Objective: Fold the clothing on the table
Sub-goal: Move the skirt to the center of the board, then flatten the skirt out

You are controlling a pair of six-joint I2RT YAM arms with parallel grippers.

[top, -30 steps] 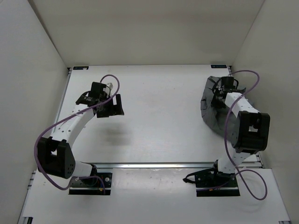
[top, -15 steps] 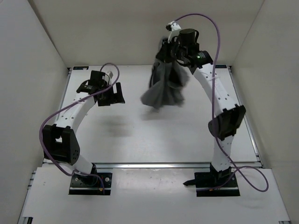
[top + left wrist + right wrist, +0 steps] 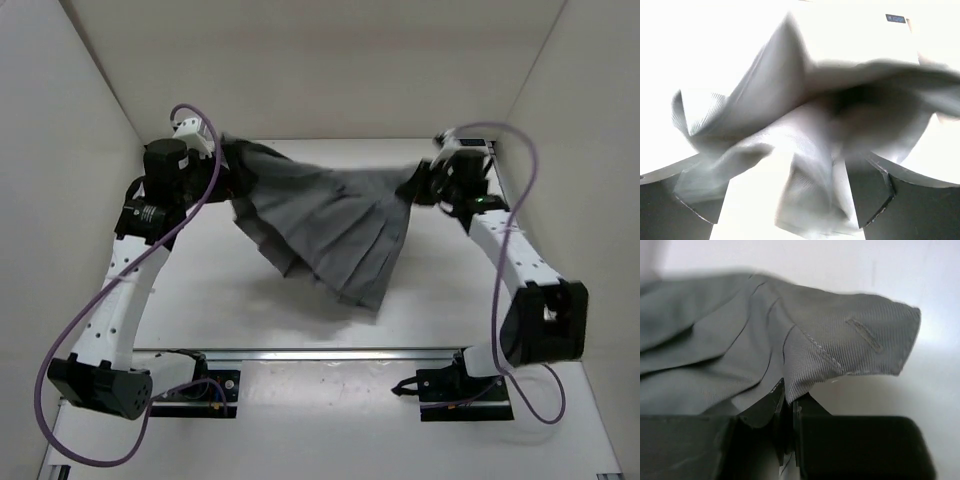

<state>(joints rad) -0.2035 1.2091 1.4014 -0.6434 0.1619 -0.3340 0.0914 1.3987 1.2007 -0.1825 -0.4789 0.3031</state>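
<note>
The skirt (image 3: 330, 225) is spread out over the middle of the table (image 3: 300, 330), stretched from the left gripper (image 3: 222, 165) across to the right gripper (image 3: 425, 185); it is dark grey, and its pleats fan out from the top edge down toward the near side. Its upper edge runs roughly level between the two arms; the hem sags lowest right of centre, and I cannot tell from above whether that low corner touches the tabletop.

The right gripper has its fingers (image 3: 810, 412) pinched nearly together on a fold of the skirt's band; a stitched buttonhole (image 3: 863, 335) shows on the tab of cloth standing up just past them. The rest of the cloth runs off to the left of that view.

The left gripper's fingers (image 3: 875, 195) stand wide apart; bunched, blurred cloth lies between and over them. Whether they bear on the cloth at all cannot be told from that view; from above, the skirt's left end sits right at this gripper, raised off the table.

Both arms reach toward the far side, the left by the left wall (image 3: 70, 130), the right near the far right corner; purple cables (image 3: 505, 250) loop along each arm; a metal rail (image 3: 340, 353) crosses the near edge of the table, just ahead of the bases.
</note>
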